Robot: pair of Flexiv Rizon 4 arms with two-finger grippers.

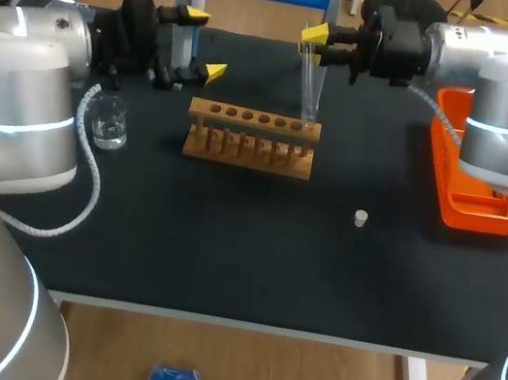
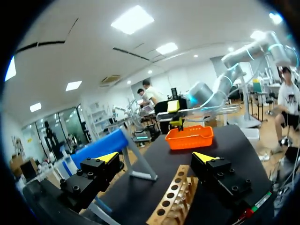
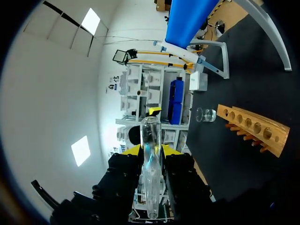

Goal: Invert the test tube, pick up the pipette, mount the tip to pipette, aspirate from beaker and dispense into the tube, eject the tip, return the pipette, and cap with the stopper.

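Right gripper (image 1: 316, 42) clamps the test tube (image 1: 310, 87) over the rack (image 1: 251, 138)!
Tube about level, well above the rack. Left gripper (image 1: 201, 43) hangs spread wide back-left of the rack, empty. Beaker (image 1: 109, 121) sits left, stopper (image 1: 360, 219) lies alone; the right arm hides part of the orange tray (image 1: 481, 215).

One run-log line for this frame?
right pincer: shut on test tube, high above rack | left pincer: open, empty | stopper: loose on table | beaker: left of rack
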